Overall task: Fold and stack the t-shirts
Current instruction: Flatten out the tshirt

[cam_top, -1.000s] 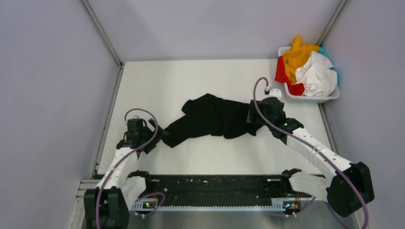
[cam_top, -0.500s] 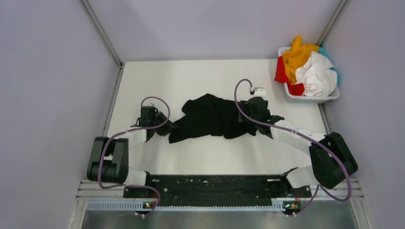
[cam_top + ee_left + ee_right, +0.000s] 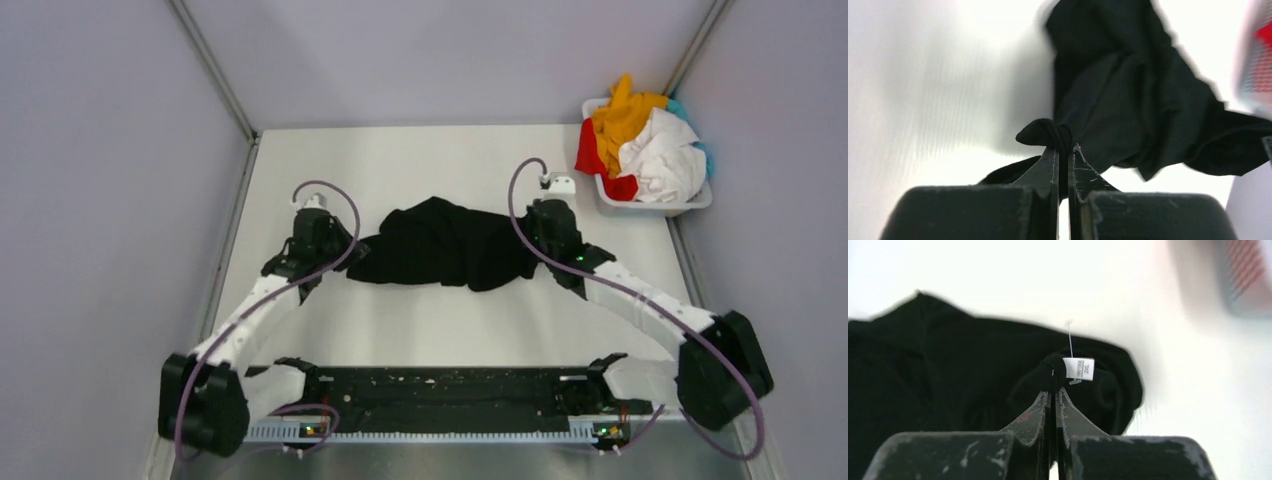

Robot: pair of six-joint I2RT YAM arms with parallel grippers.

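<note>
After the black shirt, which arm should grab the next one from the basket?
Probably the right arm: nearest the basket; the left arm is beyond the black shirt. Both jaws clamp it.

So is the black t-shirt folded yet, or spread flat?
Neither: the black t-shirt is crumpled in a bunch, wrinkled and uneven, with the left claw and right claw each pinching an end.

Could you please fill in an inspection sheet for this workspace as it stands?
Surface: white table.
Job's things: black t-shirt crumpled mid-table; orange-yellow, red and white t-shirts heaped in white basket.
Clutter: nothing seen.
Grippers: left gripper shut on the black t-shirt's left end; right gripper shut on its right end, by the size tag.
Cables: purple cables loop above both wrists.
Surroundings: grey walls.
</note>
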